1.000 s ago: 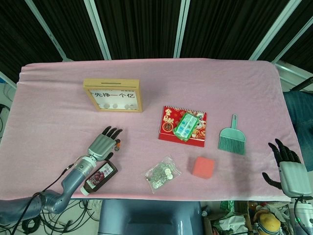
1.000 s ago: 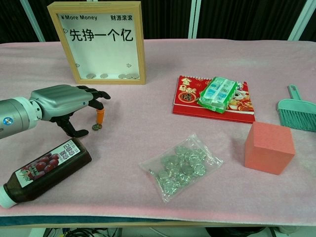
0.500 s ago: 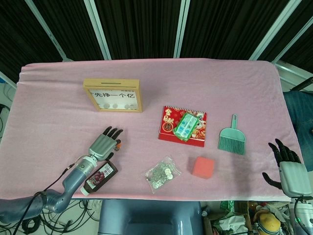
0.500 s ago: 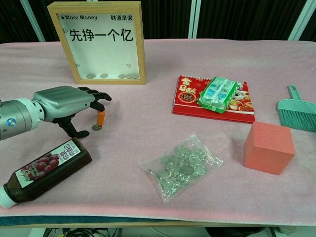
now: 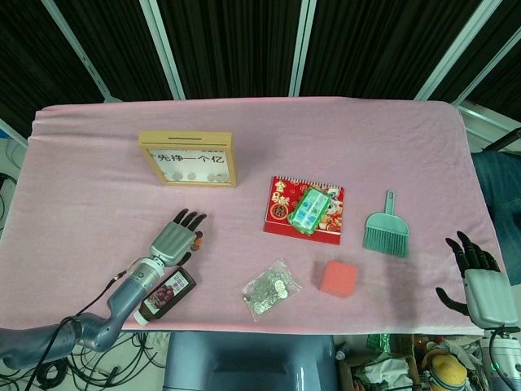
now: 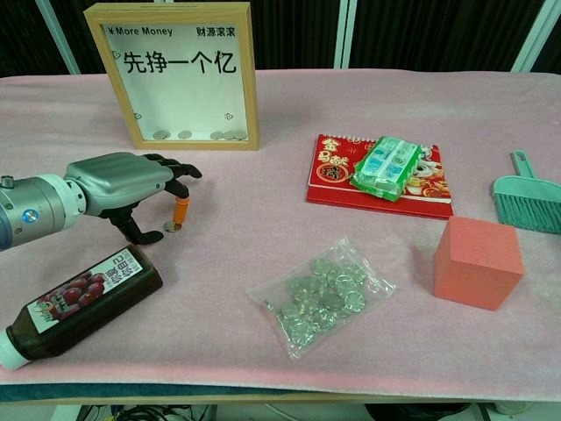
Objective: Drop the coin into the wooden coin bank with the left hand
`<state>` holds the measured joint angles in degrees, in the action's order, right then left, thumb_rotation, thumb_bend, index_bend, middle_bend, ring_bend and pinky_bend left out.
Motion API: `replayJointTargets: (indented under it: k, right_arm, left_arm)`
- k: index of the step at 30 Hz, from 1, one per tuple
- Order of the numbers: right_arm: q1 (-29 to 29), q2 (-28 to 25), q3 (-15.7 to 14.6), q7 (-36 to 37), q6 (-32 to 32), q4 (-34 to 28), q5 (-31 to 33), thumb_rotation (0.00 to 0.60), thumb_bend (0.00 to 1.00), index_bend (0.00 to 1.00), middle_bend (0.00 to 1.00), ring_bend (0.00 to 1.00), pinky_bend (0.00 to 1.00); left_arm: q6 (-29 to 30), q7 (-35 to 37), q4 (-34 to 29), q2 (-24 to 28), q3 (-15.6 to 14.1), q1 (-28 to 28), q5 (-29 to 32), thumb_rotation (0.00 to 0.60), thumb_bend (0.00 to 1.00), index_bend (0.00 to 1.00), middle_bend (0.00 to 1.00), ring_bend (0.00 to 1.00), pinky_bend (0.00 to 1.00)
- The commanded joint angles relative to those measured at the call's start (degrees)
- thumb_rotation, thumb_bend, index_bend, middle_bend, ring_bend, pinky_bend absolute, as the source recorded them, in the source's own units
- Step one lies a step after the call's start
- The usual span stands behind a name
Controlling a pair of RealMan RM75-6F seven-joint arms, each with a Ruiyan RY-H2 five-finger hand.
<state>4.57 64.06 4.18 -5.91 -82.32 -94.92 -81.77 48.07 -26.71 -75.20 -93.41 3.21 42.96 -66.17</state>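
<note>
Chest view: left hand (image 6: pixel 118 180) at left of frame, palm down over the pink-covered bench (image 6: pixel 289 132), fingers (image 6: pixel 180 168) spread and curled downward, orange fingertip and thumb tip right at the coin (image 6: pixel 173 226), which lies flat on the cloth; cannot tell if either tip actually touches it, coin not lifted, nothing held. Wooden coin bank (image 6: pixel 182 74) stands upright at upper left of frame, well above the hand, a few coins visible along its bottom edge behind the window. Dark bottle (image 6: pixel 79 304) lies on its side at lower left, just below the hand. Clear bag of coins (image 6: pixel 323 296) at lower centre. Red booklet (image 6: pixel 379 178) right of centre with a green packet (image 6: pixel 387 167) lying on it. Salmon cube (image 6: pixel 478 261) at right, teal brush (image 6: pixel 529 200) at right edge. Head view: same left hand (image 5: pixel 173 240) at lower left between bank (image 5: pixel 189 159) and bottle (image 5: pixel 164 296); right hand (image 5: pixel 479 281) at lower right corner, over the bench's near right corner, fingers spread apart, holding nothing.
</note>
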Motion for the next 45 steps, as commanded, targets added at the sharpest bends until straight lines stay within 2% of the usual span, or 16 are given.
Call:
replayJointTargets:
  k: [1, 32, 41, 45]
  right_arm:
    - [-0.01, -0.03, 0.02, 0.04, 0.02, -0.01, 0.06, 0.600, 0.16, 0.12, 0.00, 0.10, 0.16]
    - [0.08, -0.19, 0.03, 0.25, 0.58, -0.34, 0.62, 0.600, 0.16, 0.12, 0.00, 0.10, 0.16]
    - [0.17, -0.23, 0.02, 0.02, 0.96, -0.57, 1.00, 0.600, 0.16, 0.12, 0.00, 0.10, 0.16]
    - [0.20, -0.27, 0.04, -0.08, 1.07, -0.70, 1.14, 0.600, 0.16, 0.13, 0.00, 0.10, 0.16]
  left_arm:
    - [-0.15, -0.29, 0.14, -0.18, 0.09, 0.16, 0.36, 0.600, 0.36, 0.46, 0.04, 0.00, 0.00]
    - [-0.56, -0.35, 1.17, -0.93, 0.23, 0.91, 1.41, 0.600, 0.41, 0.48, 0.04, 0.00, 0.00]
    - [-0.08, 0.24, 1.35, -1.03, 0.22, 0.94, 0.63, 0.600, 0.41, 0.37, 0.04, 0.00, 0.00]
    - [0.27, 0.29, 1.26, -0.98, 0.35, 0.98, 0.40, 0.600, 0.41, 0.35, 0.04, 0.00, 0.00]
